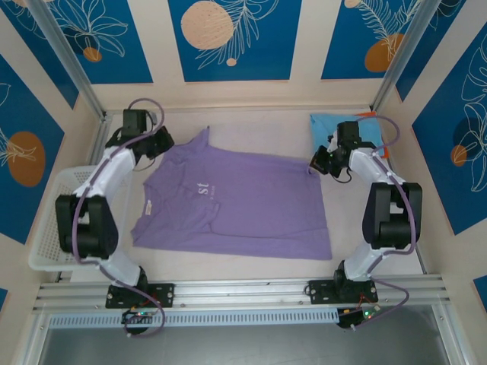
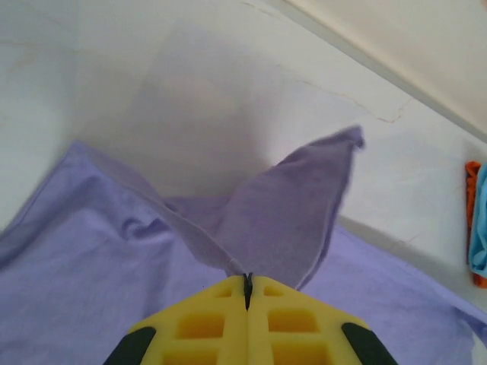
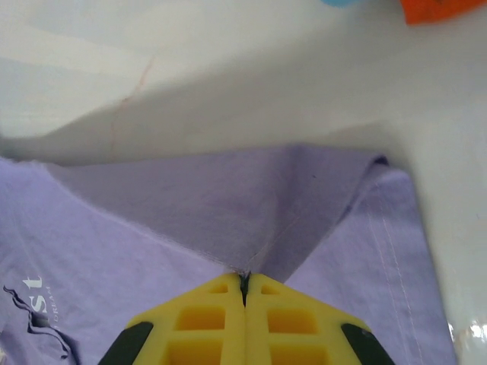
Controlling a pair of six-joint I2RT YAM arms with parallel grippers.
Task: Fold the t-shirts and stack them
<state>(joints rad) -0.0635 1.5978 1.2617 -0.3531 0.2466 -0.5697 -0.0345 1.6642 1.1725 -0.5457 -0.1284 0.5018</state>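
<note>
The left claw is pressed together, its yellow fingers pinching an edge of the lavender t-shirt. From the pinch the cloth rises in a peaked fold, and the tip of that fold stands off the white tabletop. The right claw is likewise pressed together on the same shirt, gripping it where the cloth doubles over into a triangular flap.

Seen from above, the left claw holds the shirt's far left corner and the right claw its far right corner. The rest of the shirt lies spread across the middle of the tabletop between the two arms, with its small white chest lettering facing up.

Beyond the right arm, in the far right corner of the tabletop, lies the light blue t-shirt. The orange t-shirt shows at its edges. A white mesh basket sits at the left edge, just beside the left arm.
</note>
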